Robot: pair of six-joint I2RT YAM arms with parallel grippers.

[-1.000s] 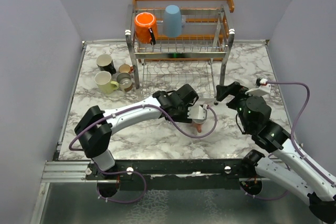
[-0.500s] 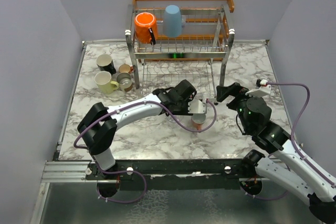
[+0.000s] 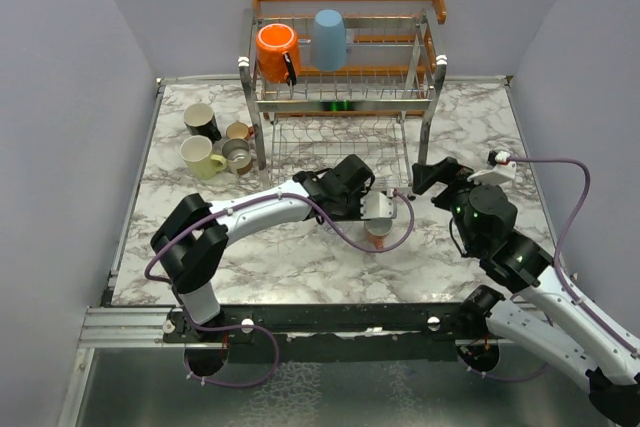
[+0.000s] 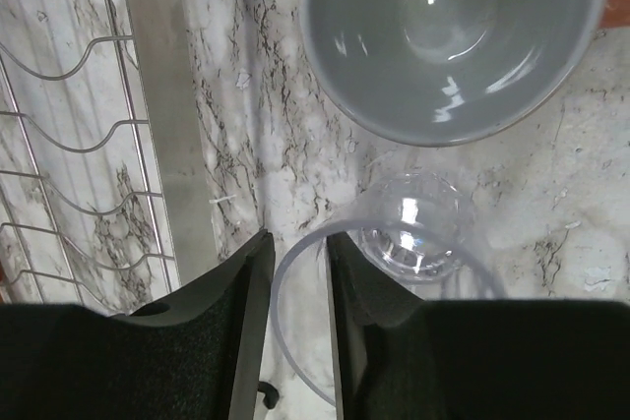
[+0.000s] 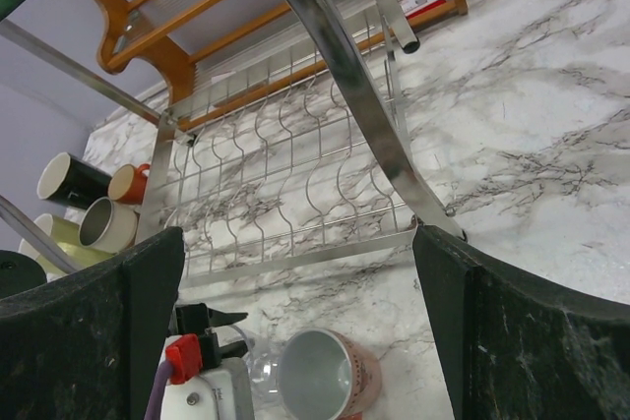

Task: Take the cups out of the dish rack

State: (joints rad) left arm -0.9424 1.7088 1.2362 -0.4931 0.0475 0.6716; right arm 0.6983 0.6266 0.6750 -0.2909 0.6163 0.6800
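While the right gripper [image 5: 295, 248] gapes wide, the left gripper [image 4: 297, 258] straddles the glass cup [image 4: 413, 228] rim (perhaps clamped)

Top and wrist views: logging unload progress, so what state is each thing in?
orange mug, on dish rack upper tier
light blue cup, inverted, upper tier
clear glass, upright on table
pink cup, upright on table
four-mug cluster, upright on table
left fingers, astride clear glass's rim, grip unclear
right fingers, open, empty
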